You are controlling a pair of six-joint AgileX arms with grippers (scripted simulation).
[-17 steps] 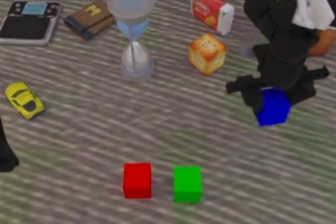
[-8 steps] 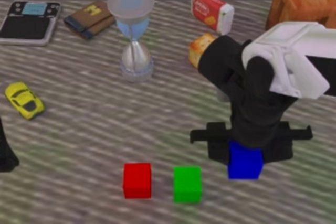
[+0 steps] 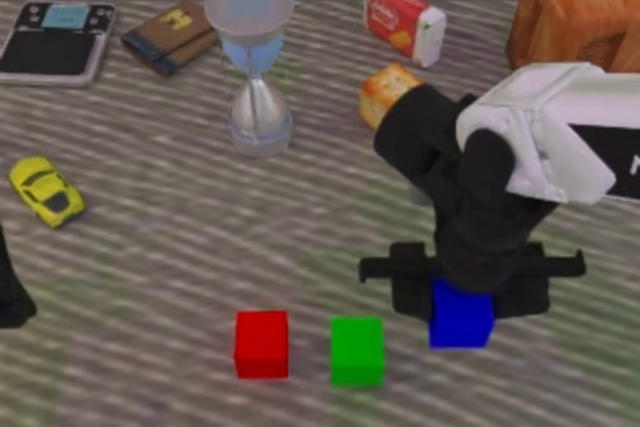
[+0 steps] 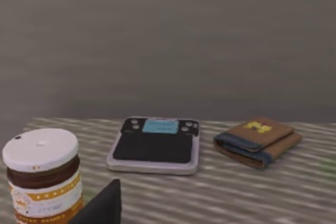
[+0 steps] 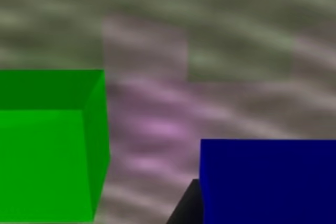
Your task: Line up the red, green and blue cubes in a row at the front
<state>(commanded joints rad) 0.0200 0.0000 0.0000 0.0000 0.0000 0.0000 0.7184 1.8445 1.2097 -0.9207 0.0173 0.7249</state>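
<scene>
The red cube (image 3: 262, 344) and the green cube (image 3: 357, 350) sit side by side near the table's front edge. My right gripper (image 3: 462, 305) is shut on the blue cube (image 3: 462, 317), just right of the green cube and slightly farther back. The right wrist view has the blue cube (image 5: 268, 182) up close, a dark finger (image 5: 189, 208) against its side and the green cube (image 5: 47, 150) beside it. I cannot tell whether the blue cube touches the table. My left arm (image 3: 10, 297) stays parked at the left edge, and one finger (image 4: 102, 208) shows in its wrist view.
An hourglass (image 3: 257, 57), a toast-textured cube (image 3: 385, 92), a red snack box (image 3: 405, 17) and a big wooden block (image 3: 580, 7) stand behind. A digital scale (image 3: 58, 39), a wallet (image 3: 170, 37) and a yellow toy car (image 3: 45, 190) lie at the left. A jar (image 4: 42, 177) stands near the left gripper.
My right gripper carried the blue cube from the back right toward the front, ending beside the green cube. In the last half second it only shifted slightly. The left arm stayed still.
</scene>
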